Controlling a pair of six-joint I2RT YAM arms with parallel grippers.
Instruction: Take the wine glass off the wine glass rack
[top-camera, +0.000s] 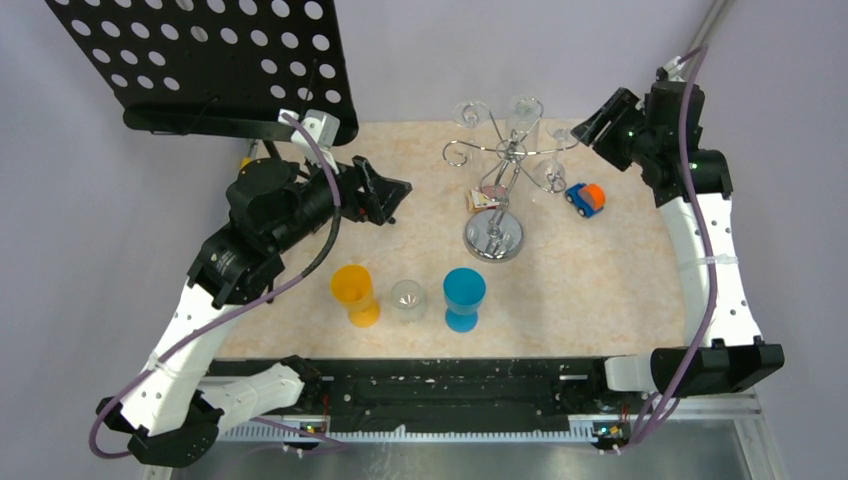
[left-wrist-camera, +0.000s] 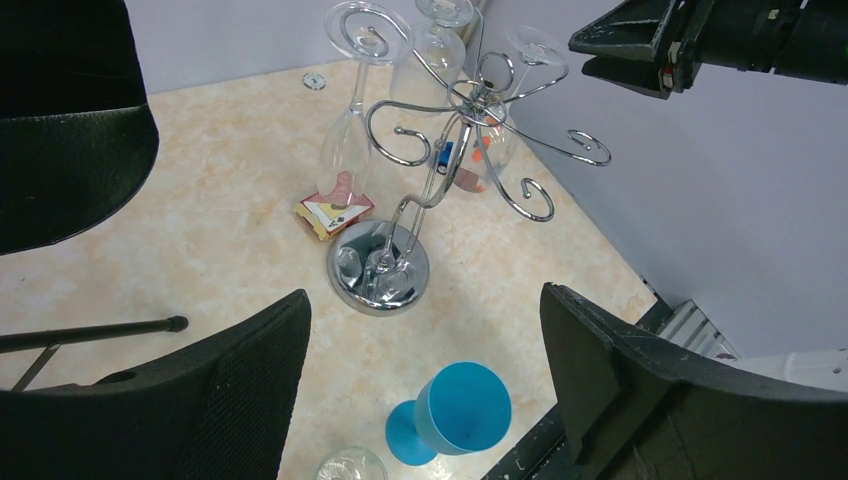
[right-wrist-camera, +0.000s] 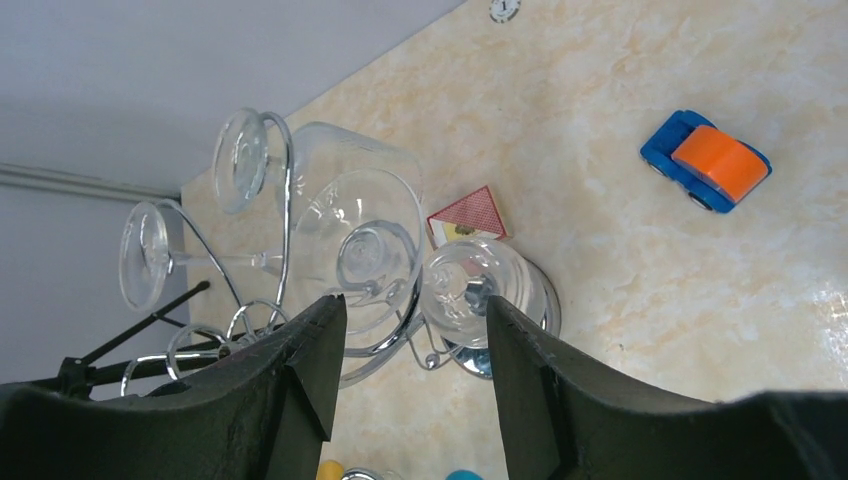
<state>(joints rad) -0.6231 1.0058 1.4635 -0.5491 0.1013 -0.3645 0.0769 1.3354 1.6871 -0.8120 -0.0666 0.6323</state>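
Observation:
The chrome wine glass rack (top-camera: 494, 238) stands mid-table on its round disc base, with three clear wine glasses hanging upside down from its curled arms. The nearest wine glass (top-camera: 556, 163) hangs on the right-hand arm. My right gripper (top-camera: 598, 120) hovers open just right of it, at arm height. In the right wrist view that wine glass (right-wrist-camera: 464, 280) shows just beyond the gap of the right gripper (right-wrist-camera: 415, 335), untouched. My left gripper (top-camera: 386, 190) stands wide open left of the rack (left-wrist-camera: 378, 268), holding nothing.
A blue and orange toy car (top-camera: 585, 198) sits right of the rack, and a red card (right-wrist-camera: 468, 214) lies by its base. An orange cup (top-camera: 355, 293), a clear glass (top-camera: 408, 298) and a blue cup (top-camera: 464, 297) line the front. A black perforated music stand (top-camera: 210, 60) rises at back left.

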